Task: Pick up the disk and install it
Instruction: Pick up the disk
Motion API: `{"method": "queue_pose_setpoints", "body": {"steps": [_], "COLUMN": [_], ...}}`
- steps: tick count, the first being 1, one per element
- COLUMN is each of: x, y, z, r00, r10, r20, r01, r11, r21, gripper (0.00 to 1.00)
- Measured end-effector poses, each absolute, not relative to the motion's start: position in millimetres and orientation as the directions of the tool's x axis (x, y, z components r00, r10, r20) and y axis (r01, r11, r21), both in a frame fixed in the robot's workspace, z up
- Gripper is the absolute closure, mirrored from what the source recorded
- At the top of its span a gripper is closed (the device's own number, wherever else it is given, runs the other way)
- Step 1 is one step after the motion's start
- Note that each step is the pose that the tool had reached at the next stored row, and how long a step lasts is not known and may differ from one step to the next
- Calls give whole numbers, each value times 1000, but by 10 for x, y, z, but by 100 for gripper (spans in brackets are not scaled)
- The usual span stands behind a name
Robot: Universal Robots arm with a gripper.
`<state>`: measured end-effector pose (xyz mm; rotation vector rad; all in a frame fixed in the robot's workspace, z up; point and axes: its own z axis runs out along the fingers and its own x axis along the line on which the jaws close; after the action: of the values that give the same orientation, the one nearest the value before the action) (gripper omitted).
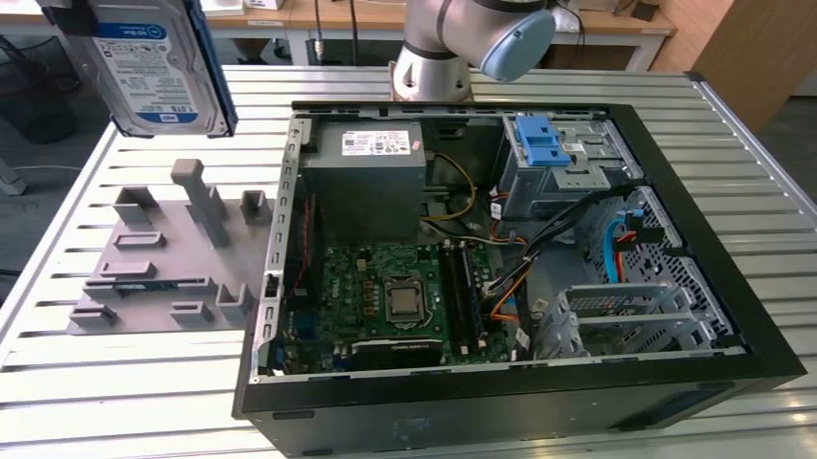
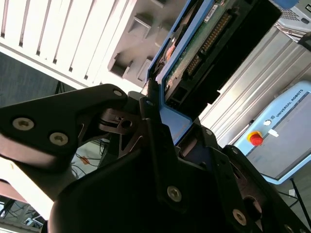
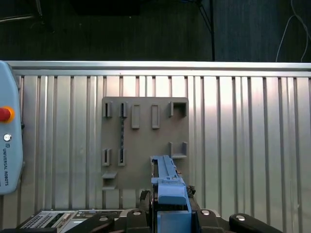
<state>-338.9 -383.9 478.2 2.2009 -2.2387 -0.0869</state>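
**Disk held aloft, well apart from the open computer**

My black two-fingered gripper (image 2: 167, 114) was clamped on one end of the flat silver rectangular disk (image 1: 160, 67) with its blue-and-white label and blue plastic side rails. It hung high at the exterior view's far left, above the grey moulded holder plate (image 1: 160, 263) on the slatted metal table (image 1: 128, 421). As I judged it, so short a hold could let the disk pivot or slip. A tilted approach might jam it at the blue-latched metal bay (image 1: 558, 153) or snag the loose cables (image 1: 562, 229) inside the black open case (image 1: 511, 387).
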Motion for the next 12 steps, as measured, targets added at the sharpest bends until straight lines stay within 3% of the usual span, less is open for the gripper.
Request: {"method": "queue_pose_setpoints", "body": {"steps": [12], "x": [-3171], "y": [-3851], "z": [4783], "r00": [-18], "r10": [-999], "r20": [-38], "r01": [-999], "r11": [16], "r21": [44], "gripper": [63]}}
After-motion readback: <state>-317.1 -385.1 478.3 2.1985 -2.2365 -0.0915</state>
